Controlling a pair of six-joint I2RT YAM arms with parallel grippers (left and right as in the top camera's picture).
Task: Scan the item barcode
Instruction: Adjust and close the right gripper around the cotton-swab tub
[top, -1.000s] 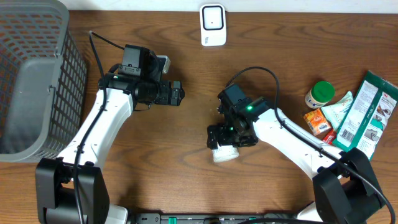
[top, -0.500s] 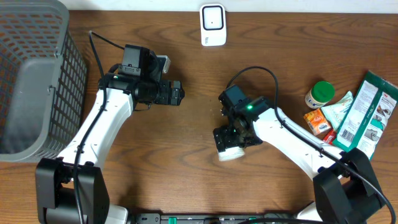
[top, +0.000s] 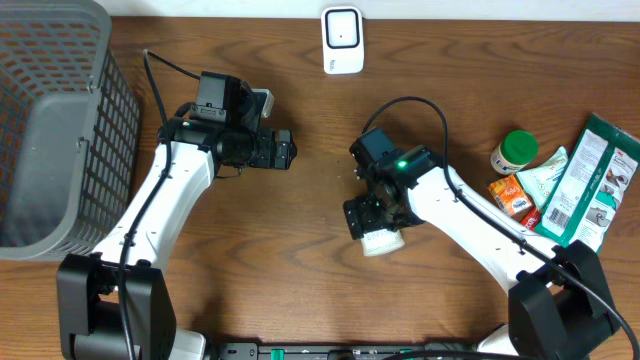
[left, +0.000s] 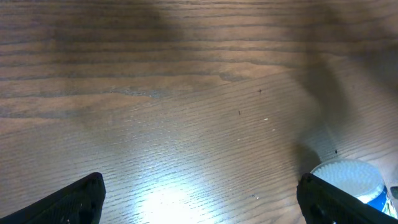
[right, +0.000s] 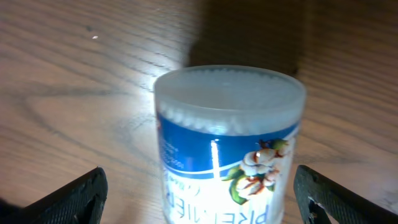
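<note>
Jaws wide, the right gripper is straddling the round blue-labelled plastic tub, probably light, rigid, slick, best pinched across its sides; the left gripper is hanging open.

Blue-and-white round plastic tub, frosted whitish lid, probably a cotton-flower print; brown wood-grain tabletop; grey mesh plastic basket.

Table: wood, visible grain, smooth with a soft sheen under light. Tub: clear plastic, frosted lid, glossy printed blue label. Basket: grey plastic mesh, matt. Scanner: white plastic, smooth, slightly glossy.
</note>
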